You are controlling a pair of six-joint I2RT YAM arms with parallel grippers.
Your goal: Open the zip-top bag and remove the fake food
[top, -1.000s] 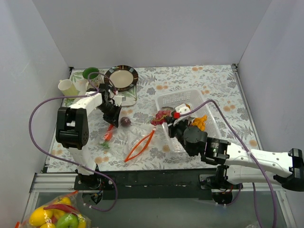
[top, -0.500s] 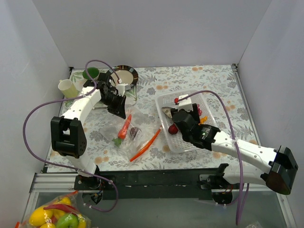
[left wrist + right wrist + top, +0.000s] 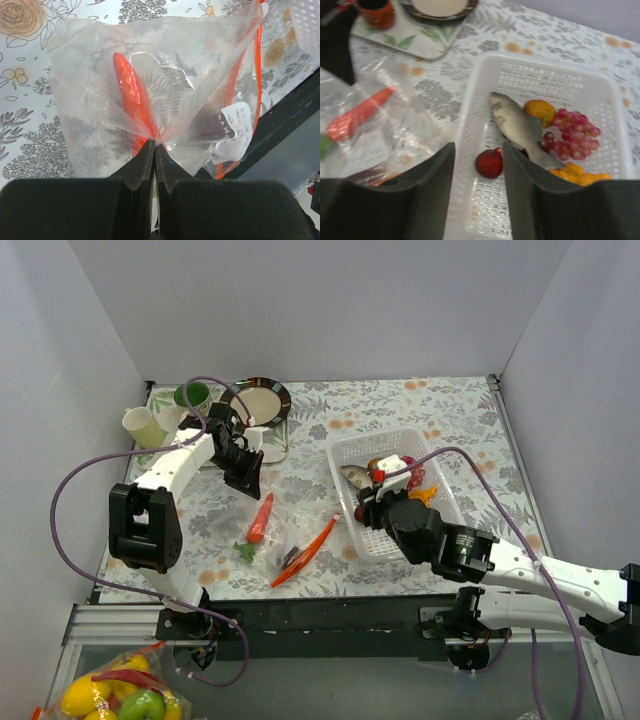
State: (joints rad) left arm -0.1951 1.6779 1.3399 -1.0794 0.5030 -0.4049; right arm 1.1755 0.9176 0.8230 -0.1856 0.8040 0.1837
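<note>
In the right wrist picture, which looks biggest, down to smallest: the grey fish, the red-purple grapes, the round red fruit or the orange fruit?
1. grey plastic fish
2. red-purple grape bunch
3. Unsure: the round red fruit and the orange fruit look alike, and the fish hides part of the orange one.

1. The bag lies on the table just left of the basket.
2. A carrot lies in the bag, toward its left side.
3. In the basket, the fish lies in the middle, with the grapes to its right and a round fruit near-left of it.
4. The plate sits beyond the bag, and two cups stand left of the plate.
5. The left gripper is at the bag's far edge.
6. The right gripper is over the basket's near-left part.
</note>
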